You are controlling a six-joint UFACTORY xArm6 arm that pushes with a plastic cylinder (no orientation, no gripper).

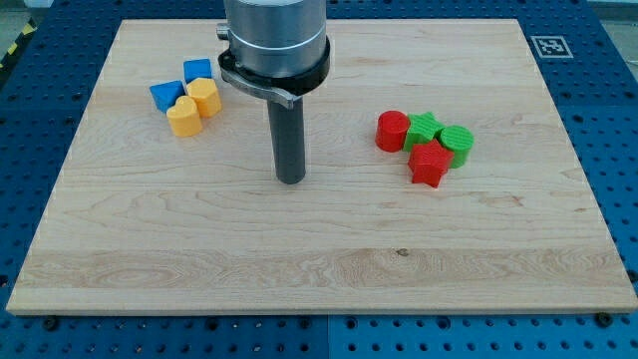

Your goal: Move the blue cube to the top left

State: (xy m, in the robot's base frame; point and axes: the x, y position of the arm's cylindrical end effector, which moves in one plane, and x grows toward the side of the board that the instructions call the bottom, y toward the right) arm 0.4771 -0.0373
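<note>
The blue cube (197,71) sits near the view's top left on the wooden board (319,269). It touches a yellow block (204,96). A second blue block (165,95) and a yellow heart-like block (183,117) lie just below and left of it. My tip (290,179) rests on the board near the centre, to the lower right of this cluster and well apart from it.
At the view's right lies a second cluster: a red cylinder (392,131), a green star (424,129), a green cylinder (457,145) and a red star-like block (430,164). A marker tag (547,45) sits off the board's top right corner.
</note>
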